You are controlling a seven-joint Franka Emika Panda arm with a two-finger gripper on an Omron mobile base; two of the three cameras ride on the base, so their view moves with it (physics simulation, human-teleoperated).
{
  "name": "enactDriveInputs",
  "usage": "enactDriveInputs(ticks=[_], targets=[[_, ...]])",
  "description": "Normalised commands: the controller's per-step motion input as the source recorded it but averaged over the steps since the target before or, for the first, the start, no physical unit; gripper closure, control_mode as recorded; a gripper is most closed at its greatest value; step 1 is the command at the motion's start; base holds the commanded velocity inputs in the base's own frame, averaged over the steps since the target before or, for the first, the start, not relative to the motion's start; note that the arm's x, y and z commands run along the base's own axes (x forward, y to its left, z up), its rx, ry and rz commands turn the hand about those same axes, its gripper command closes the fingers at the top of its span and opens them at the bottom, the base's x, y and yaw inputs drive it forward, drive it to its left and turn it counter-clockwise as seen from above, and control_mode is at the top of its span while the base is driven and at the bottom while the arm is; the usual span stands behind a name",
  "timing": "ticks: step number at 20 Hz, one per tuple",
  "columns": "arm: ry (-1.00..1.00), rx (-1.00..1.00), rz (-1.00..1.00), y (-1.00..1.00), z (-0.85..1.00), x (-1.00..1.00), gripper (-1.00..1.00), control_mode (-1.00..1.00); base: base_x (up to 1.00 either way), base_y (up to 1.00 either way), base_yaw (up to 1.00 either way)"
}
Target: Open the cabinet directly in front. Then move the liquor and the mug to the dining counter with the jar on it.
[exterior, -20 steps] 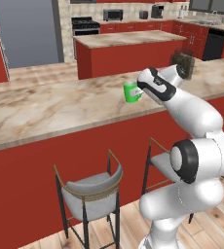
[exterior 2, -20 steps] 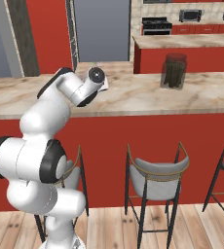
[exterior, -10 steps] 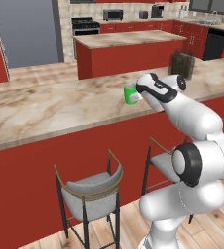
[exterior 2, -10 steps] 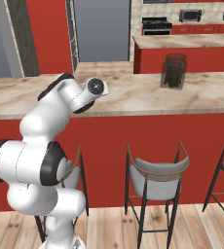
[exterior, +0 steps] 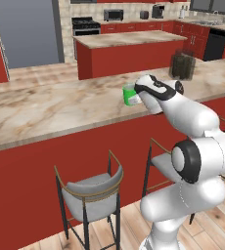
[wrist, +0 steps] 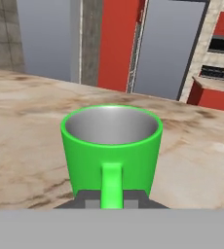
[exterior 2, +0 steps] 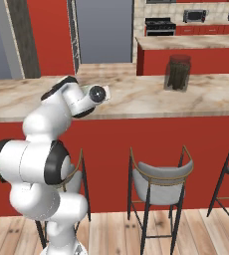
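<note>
Your gripper (wrist: 112, 199) is closed on the green mug (exterior: 130, 94) handle and has moved it farther over the dining counter (exterior: 46, 110). Set it down next.

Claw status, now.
Claw: shut on the green mug by its handle, above the dining counter.

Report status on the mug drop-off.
Hand shut on mug handle. Mug upright over dining counter. Jar off to the side, nothing in the way.
</note>
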Motion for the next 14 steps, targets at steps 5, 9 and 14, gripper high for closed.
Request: enactDriveInputs(ticks=[5,9,14], targets=[[0.00,0.00,0.00,0.00,-0.03,0.56,1.00,-1.00,0.00,0.00,0.00],[0.00,0.00,0.00,0.00,-0.07,0.58,1.00,-1.00,0.00,0.00,0.00],[0.00,0.00,0.00,0.00,-0.17,0.41,1.00,-1.00,0.00,0.00,0.00]])
